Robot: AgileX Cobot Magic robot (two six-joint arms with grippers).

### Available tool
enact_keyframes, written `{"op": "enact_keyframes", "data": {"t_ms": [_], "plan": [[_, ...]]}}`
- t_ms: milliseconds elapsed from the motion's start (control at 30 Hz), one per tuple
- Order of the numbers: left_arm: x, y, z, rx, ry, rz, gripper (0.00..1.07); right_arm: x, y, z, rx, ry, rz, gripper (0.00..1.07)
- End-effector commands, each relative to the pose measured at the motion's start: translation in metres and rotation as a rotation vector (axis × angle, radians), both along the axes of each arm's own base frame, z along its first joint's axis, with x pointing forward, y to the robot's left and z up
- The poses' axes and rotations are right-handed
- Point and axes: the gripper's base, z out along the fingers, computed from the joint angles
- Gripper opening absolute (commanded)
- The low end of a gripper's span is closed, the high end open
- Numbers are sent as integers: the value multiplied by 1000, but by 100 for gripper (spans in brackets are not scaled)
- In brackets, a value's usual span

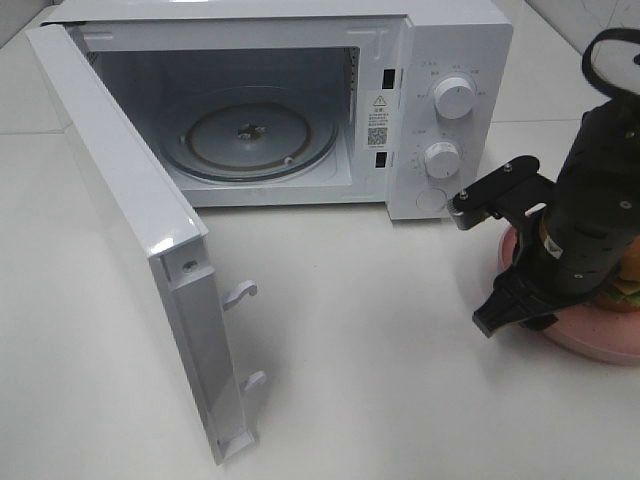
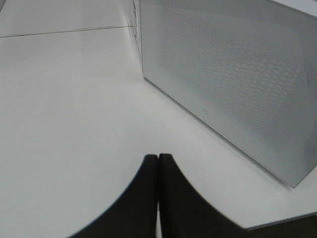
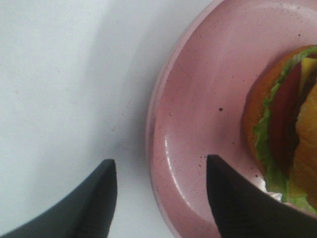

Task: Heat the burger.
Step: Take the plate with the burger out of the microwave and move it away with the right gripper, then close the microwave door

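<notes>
Burger (image 3: 290, 124) with brown bun, green lettuce and yellow cheese sits on your round pink plate (image 3: 198, 114) at the desk's (image 1: 380, 340) right. Your right end effector (image 3: 161, 171) straddles the plate's rim, jaws apart, gripping nothing; the left end effector (image 2: 158, 163) is closed, empty.

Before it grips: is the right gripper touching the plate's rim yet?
Cannot tell. In the right wrist view the right gripper stands open astride the pink plate's rim, one finger overlapping the plate, but no view shows contact or a gap plainly.
</notes>
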Motion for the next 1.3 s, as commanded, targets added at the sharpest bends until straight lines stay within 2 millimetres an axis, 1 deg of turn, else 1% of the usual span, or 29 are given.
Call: {"op": "enact_keyframes", "data": {"t_ms": [33,67,133,233,300,333,367,400,467,500,533,567,633,733,800,833,900,933,967,1000,1033,1067,1100,1133,1167,1200,1233,1267,1300], "plan": [[-3,0,0,-11,-31,-4,0,2,5,27,114,-47,-98,55],[-3,0,0,-11,-31,-4,0,2,5,27,114,-47,-98,55],[-3,0,0,-11,-31,-4,0,3,8,47,168,-59,-160,60],[-3,0,0,-11,-31,-4,0,4,8,53,179,-55,-180,62],[-3,0,0,-11,-31,-4,0,9,8,75,193,-36,-212,72],[-3,0,0,-11,-31,-4,0,9,8,75,193,-36,-212,72],[-3,0,0,-11,-31,-4,0,13,7,87,216,-30,-227,75],[-3,0,0,-11,-31,-4,0,13,7,87,216,-30,-227,75],[-3,0,0,-11,-31,-4,0,19,-2,104,256,-5,-275,75],[-3,0,0,-11,-31,-4,0,19,-2,104,256,-5,-275,75],[-3,0,0,-11,-31,-4,0,22,-11,114,278,10,-311,75],[-3,0,0,-11,-31,-4,0,22,-11,114,278,10,-311,75],[-3,0,0,-11,-31,-4,0,25,-29,128,306,-1,-369,75],[-3,0,0,-11,-31,-4,0,24,-36,132,308,-6,-393,75],[-3,0,0,-11,-31,-4,0,13,-59,148,307,-29,-453,75],[-3,0,0,-11,-31,-4,0,13,-59,148,307,-29,-453,75],[-3,0,0,-11,-31,-4,0,-2,-66,166,318,-64,-467,73],[-3,0,0,-11,-31,-4,0,-2,-66,166,318,-64,-467,73],[-3,0,0,-11,-31,-4,0,-15,-69,178,339,-108,-461,73],[-3,0,0,-11,-31,-4,0,-15,-69,178,339,-108,-461,73],[-3,0,0,-11,-31,-4,0,-22,-70,183,351,-127,-459,73],[-3,0,0,-11,-31,-4,0,-38,-72,190,368,-159,-453,72],[-3,0,0,-11,-31,-4,0,-38,-72,190,368,-159,-453,72],[-3,0,0,-11,-31,-4,0,-54,-75,193,378,-183,-450,72],[-3,0,0,-11,-31,-4,0,-54,-75,193,378,-183,-450,72],[-3,0,0,-11,-31,-4,0,-63,-77,194,383,-195,-448,72],[-3,0,0,-11,-31,-4,0,-82,-81,193,391,-212,-446,72],[-3,0,0,-11,-31,-4,0,-82,-81,193,391,-212,-446,72],[-3,0,0,-11,-31,-4,0,-99,-84,190,397,-226,-444,71]]}}
